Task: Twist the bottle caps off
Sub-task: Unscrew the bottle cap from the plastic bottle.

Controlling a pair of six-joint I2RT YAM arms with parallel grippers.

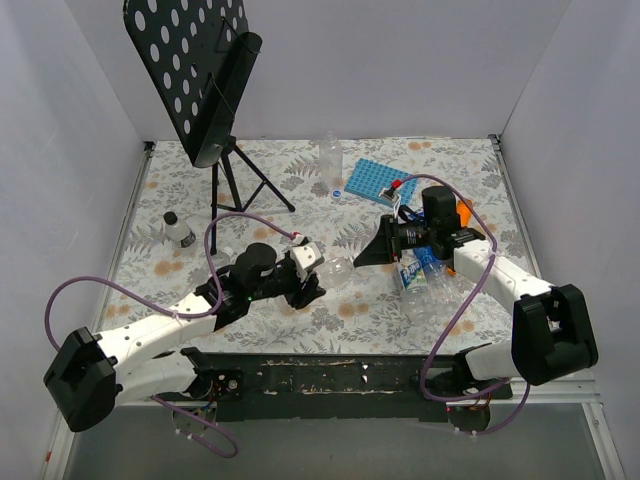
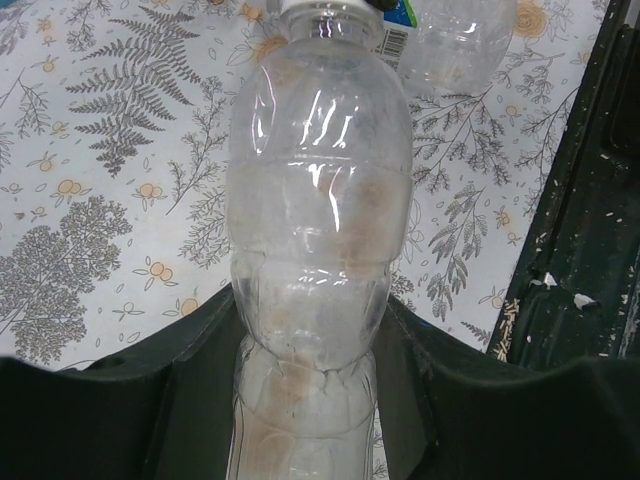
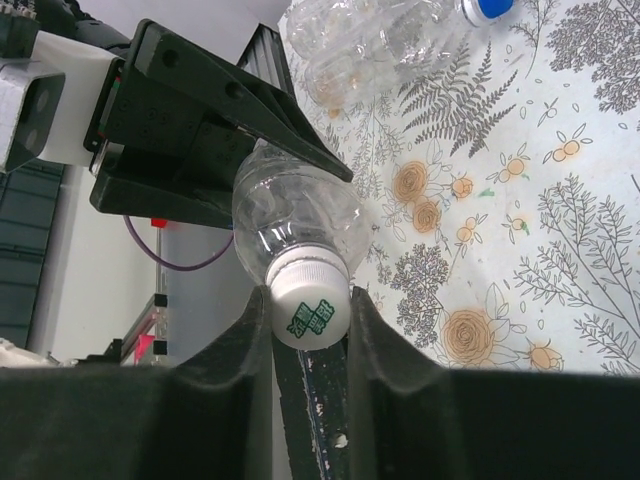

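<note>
My left gripper [image 1: 308, 287] [image 2: 310, 320] is shut on the body of a clear plain bottle [image 1: 336, 270] [image 2: 320, 200] and holds it lying sideways above the table. The bottle's white cap [image 3: 310, 308], marked with a green logo, points at my right gripper [image 1: 372, 254] [image 3: 309, 312]. The right gripper's two fingers are closed on the cap's sides. The bottle's shoulder [image 3: 295, 215] shows just behind the cap. A few more clear bottles [image 1: 425, 278] lie under my right arm, some with blue-and-white labels; one has a blue cap [image 3: 492, 8].
A blue ridged tray [image 1: 370, 182] and an orange object [image 1: 462, 212] lie at the back right. One clear bottle [image 1: 330, 160] lies on its side at the back. A small dark-capped bottle [image 1: 178, 230] stands at the left. A black music stand [image 1: 215, 110] stands at the back left.
</note>
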